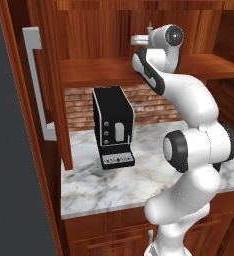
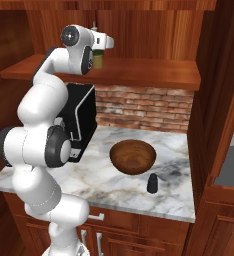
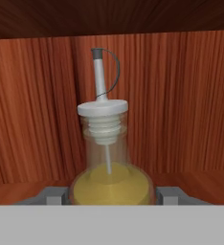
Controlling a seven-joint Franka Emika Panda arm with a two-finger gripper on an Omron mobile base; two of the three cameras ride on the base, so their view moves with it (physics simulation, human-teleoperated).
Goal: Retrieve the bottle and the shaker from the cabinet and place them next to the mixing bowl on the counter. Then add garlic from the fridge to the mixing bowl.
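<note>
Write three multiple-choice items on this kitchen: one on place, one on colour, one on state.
1. Where is the bottle?
A. on the counter
B. on the cabinet shelf
C. in the bowl

2. What colour is the shaker?
A. black
B. white
C. red

3. How is the hand?
A. wide open above the bowl
B. closed on the bottle
C. closed on the shaker

Answers:
1 B, it stands on the wooden shelf.
2 A, it is dark beside the bowl.
3 B, fingers flank the bottle's upper body.

arm raised high, pincer [image 3: 112,195] clamped on bottle [image 3: 112,167]
</note>
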